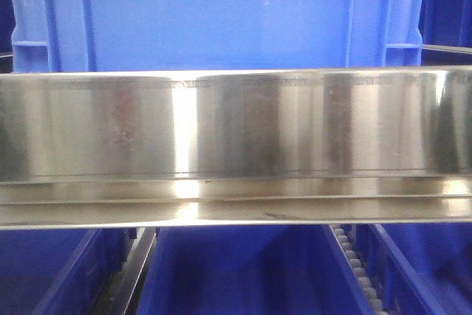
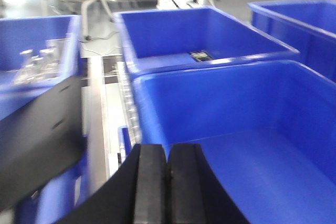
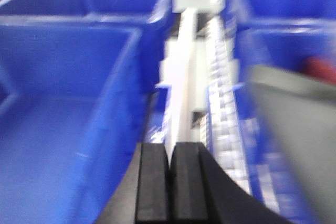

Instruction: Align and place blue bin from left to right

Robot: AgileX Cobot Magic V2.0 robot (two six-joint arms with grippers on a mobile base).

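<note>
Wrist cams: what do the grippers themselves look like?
Left gripper and right gripper look alike. Each has two flat, matte-black rectangular pads on black bodies that flare outward in a curve. No cables or markings show, and the arms are out of view.

A shiny steel beam (image 1: 236, 145) crosses the rack, and the blue bin (image 1: 221, 20) stands right behind its upper edge, though its footing is hidden. Below the beam, a roller track (image 1: 358, 271) runs between lower bins (image 1: 236, 274). From the left wrist, a flat metal rail (image 2: 94, 124) splits the rows: a near bin (image 2: 210, 98) touching a far bin (image 2: 178, 35) on one side, a side bin (image 2: 31, 35) with small glinting parts (image 2: 37, 61) on the other.
</note>
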